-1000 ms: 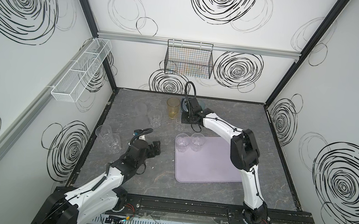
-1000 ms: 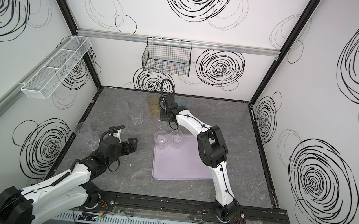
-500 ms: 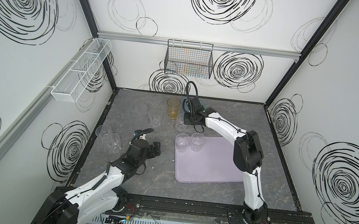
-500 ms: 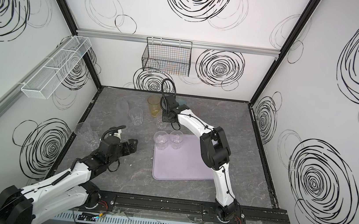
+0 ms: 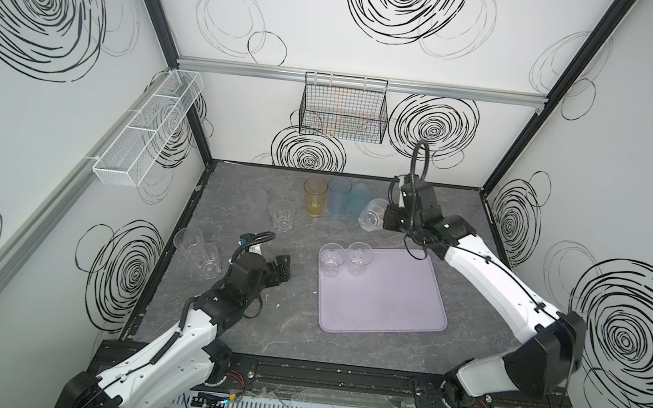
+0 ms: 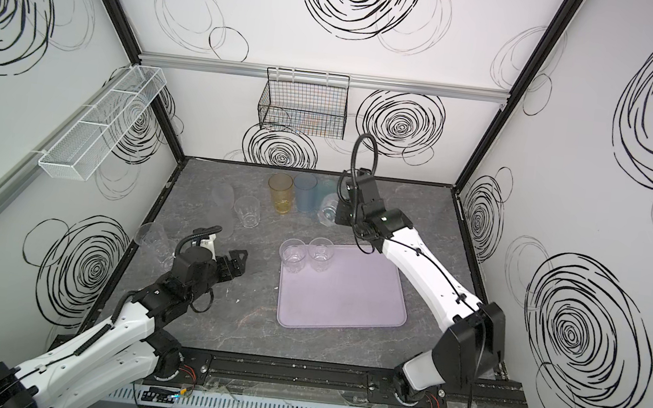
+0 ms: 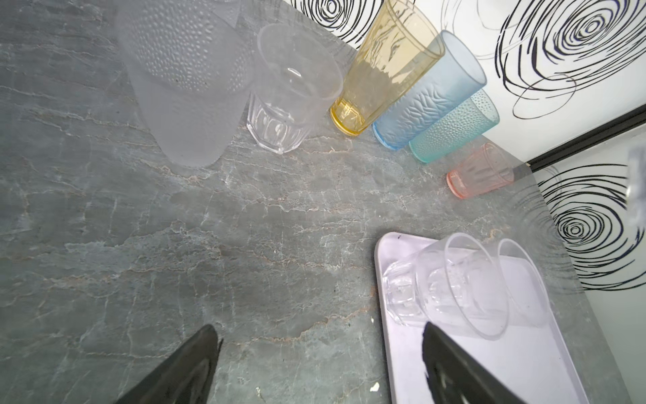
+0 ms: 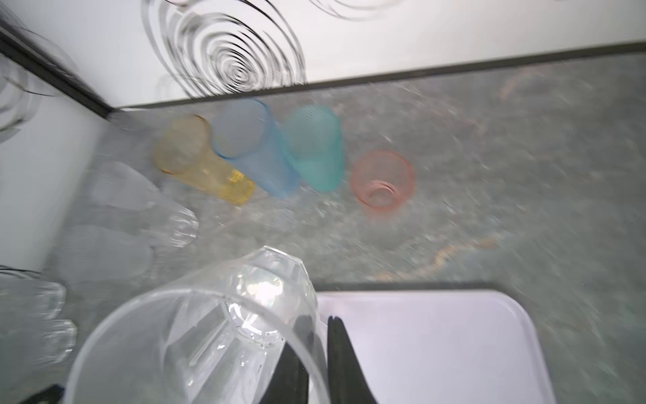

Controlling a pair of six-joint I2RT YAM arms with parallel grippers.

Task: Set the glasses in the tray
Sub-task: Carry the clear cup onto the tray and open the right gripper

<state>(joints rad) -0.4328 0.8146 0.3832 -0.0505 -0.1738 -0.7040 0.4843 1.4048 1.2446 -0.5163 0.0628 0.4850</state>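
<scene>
- Where no glass is gripped, the left pincer [image 5: 283, 268] is held spread wide over bare worktop [image 5: 280, 334], two clear glasses [image 5: 202, 253] standing just beside its arm.
- Farther back, a frosted glass [image 5: 256, 201] and a faceted glass [image 5: 282, 216] are left upright, then an amber glass [image 5: 314, 199], a blue glass [image 5: 338, 198], a teal glass [image 5: 360, 198] and a pink glass [image 7: 480, 171] in a row.
- A clear tumbler [image 5: 371, 215] is pinched by its wall in the right pincer [image 8: 318, 335] and held tilted, probably for carrying.
- On the tray [image 5: 388, 304], two placed glasses [image 5: 331, 261] are crowded into the far left corner, so set-down is best kept away from them.
</scene>
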